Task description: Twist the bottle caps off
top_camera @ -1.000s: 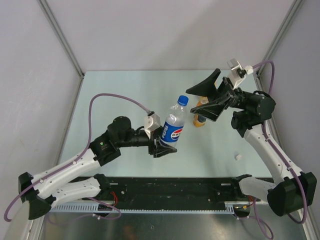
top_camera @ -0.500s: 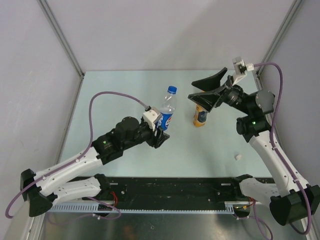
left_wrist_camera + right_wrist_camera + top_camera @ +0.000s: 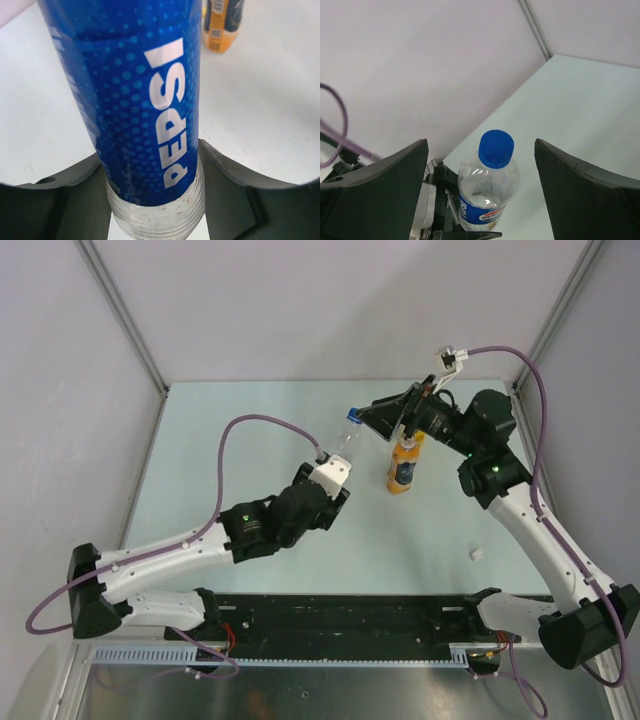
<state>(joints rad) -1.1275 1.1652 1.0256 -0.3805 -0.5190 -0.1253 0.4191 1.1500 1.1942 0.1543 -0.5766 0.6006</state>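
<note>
**Moved: water bottle carried back and tilted; right gripper swung onto its cap**

Water bottle (image 3: 345, 445) has travelled from mid-surface toward the far side, carried by the left gripper (image 3: 152, 165), which is clenched on the labelled body.

- Blue cap (image 3: 496, 148): still on, at the bottle's upper end.
- Right gripper (image 3: 481, 145): released, jaws spread wide, looking at the bottle's side at an angle; the cap lies dead ahead between them, not touched.
- Right arm is nearer the cap.
- Short orange bottle (image 3: 403, 465): upright just beside the water bottle.
</note>
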